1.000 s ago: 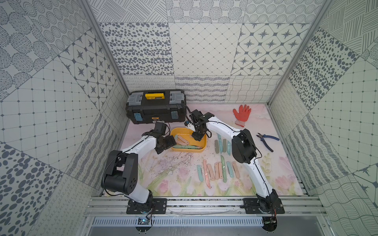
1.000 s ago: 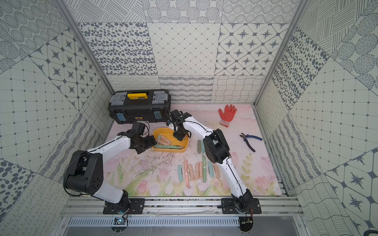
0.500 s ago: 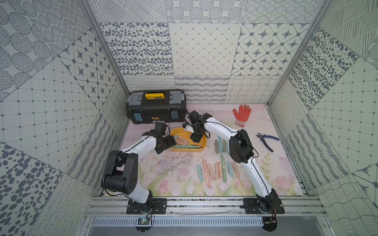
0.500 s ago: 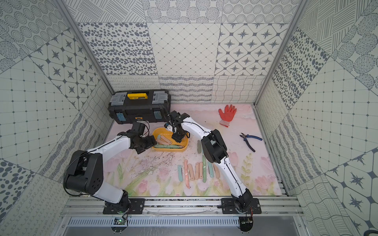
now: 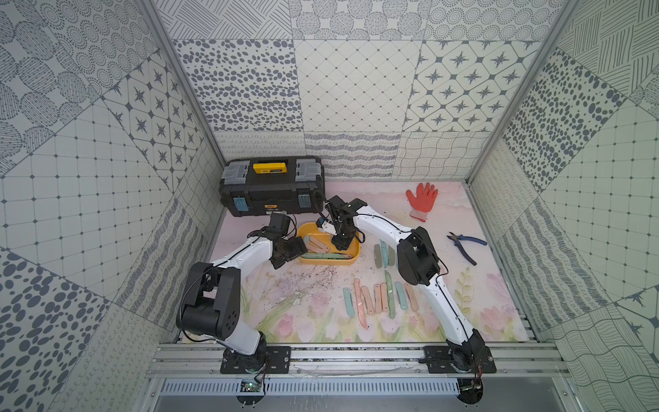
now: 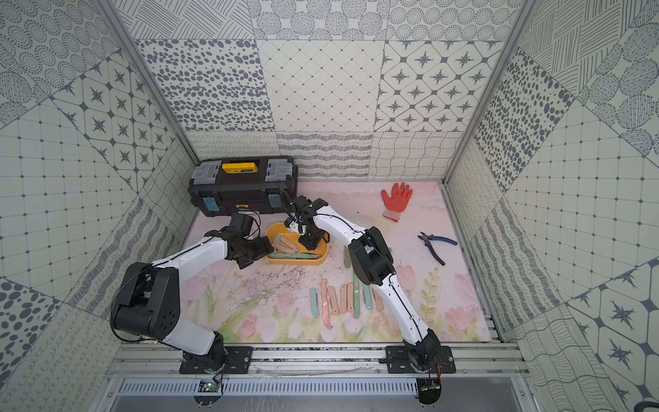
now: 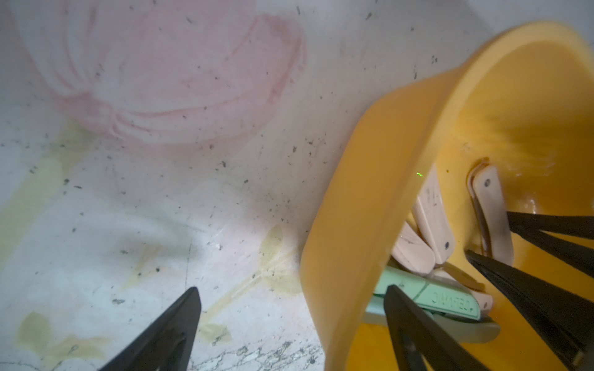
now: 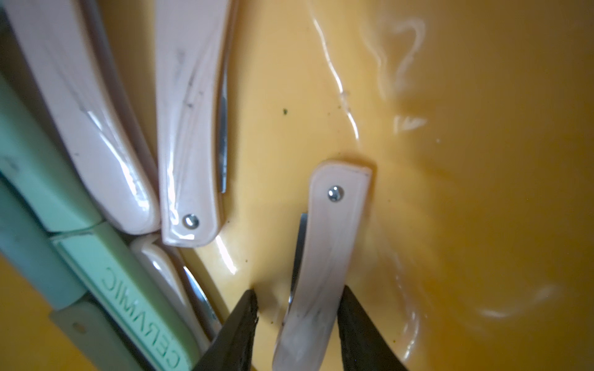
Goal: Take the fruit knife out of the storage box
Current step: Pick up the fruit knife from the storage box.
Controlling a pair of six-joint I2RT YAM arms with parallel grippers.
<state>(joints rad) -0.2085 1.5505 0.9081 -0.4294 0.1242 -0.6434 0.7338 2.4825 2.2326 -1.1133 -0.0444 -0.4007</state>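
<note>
Straddling a pale pink folding fruit knife (image 8: 324, 257), the right arm's fingers (image 8: 238, 331) stand apart: one touches its edge, the other shows a gap. Closing squarely across the handle, clear of the steel blade, then lifting straight up looks wisest. It lies flat in the shallow yellow plastic storage box (image 8: 466, 192), beside other pink folded knives (image 8: 189, 128) and a mint-green ceramic knife (image 8: 128, 282). The left arm's fingers (image 7: 414, 331) are spread astride the box's wall.

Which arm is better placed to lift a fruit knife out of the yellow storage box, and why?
Right. The right tool is inside the storage box, fingers either side of a pink folded knife, not yet closed. The left tool only straddles the box's wall.
</note>
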